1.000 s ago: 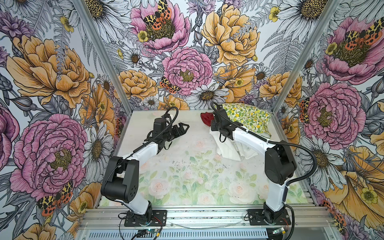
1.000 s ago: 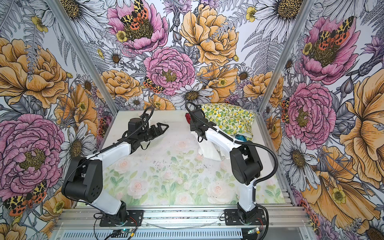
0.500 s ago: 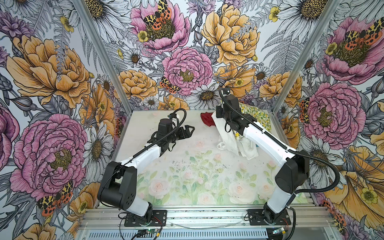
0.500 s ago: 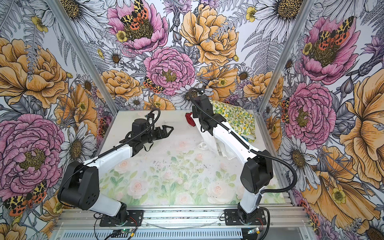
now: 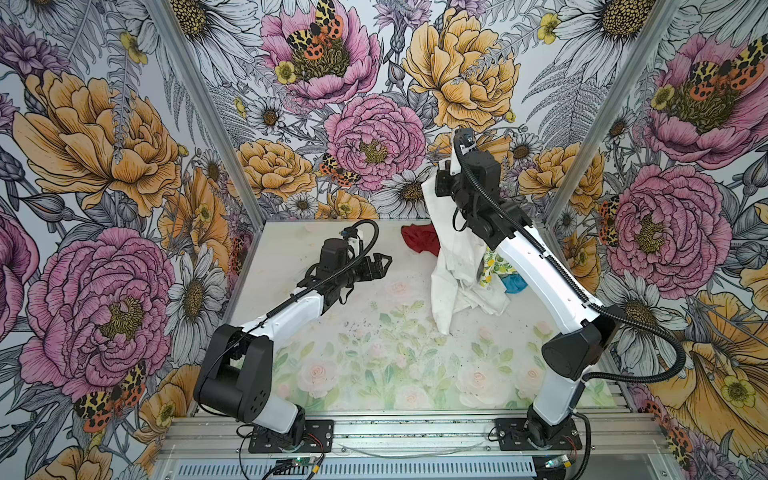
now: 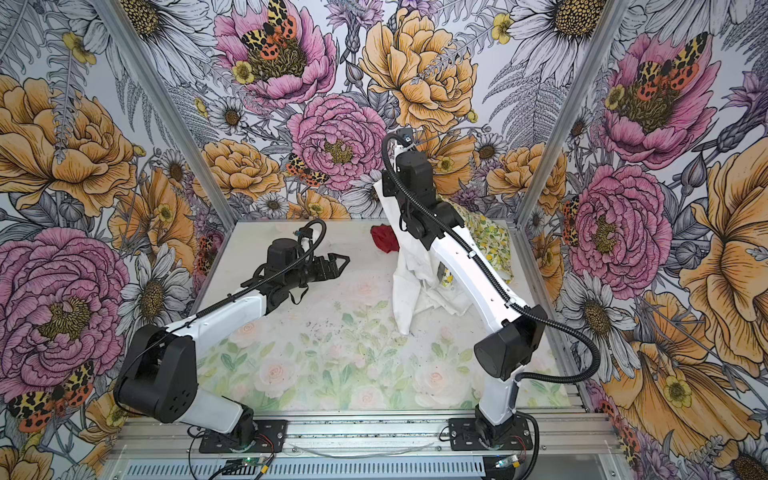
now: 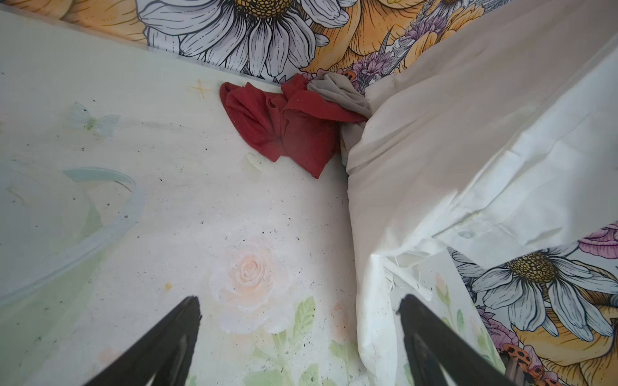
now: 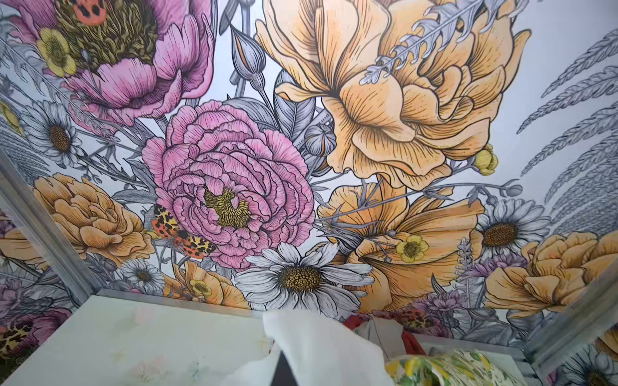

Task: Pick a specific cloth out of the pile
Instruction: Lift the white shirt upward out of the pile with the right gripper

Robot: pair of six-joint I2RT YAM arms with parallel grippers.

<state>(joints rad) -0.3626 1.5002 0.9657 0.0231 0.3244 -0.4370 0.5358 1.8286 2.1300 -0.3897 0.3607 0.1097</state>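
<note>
High near the back wall, at the right tool (image 5: pixel 441 183): clenched tight on the top edge of the cloth (image 5: pixel 449 274), plain and white. Hanging from that grip in long soft folds down to the counter (image 5: pixel 374 353), lower end bunched and resting on the surface. Largely clear of the pile (image 6: pixel 492 245), with the bottom folds just beside it.

In the pile, at the far right of the counter behind the right arm: a lemon-print cloth (image 5: pixel 492 266) and a bit of blue (image 5: pixel 513 284). Against the back edge, just left of the hanging folds: a red cloth (image 5: pixel 419 241). In the left wrist view, a grey cloth (image 7: pixel 337 90) tucked between the red one and the white folds, touching both.

At the left tool (image 5: pixel 380 264): released, jaws spread wide, gripping nothing. Hovering above the counter, left of the hanging cloth, pointed toward it, apart from it in both top views. In the left wrist view, one dark fingertip (image 7: pixel 421 331) overlapping the white hem; contact there impossible to tell.

Across the counter's pale flower print: scattered dark specks.
</note>
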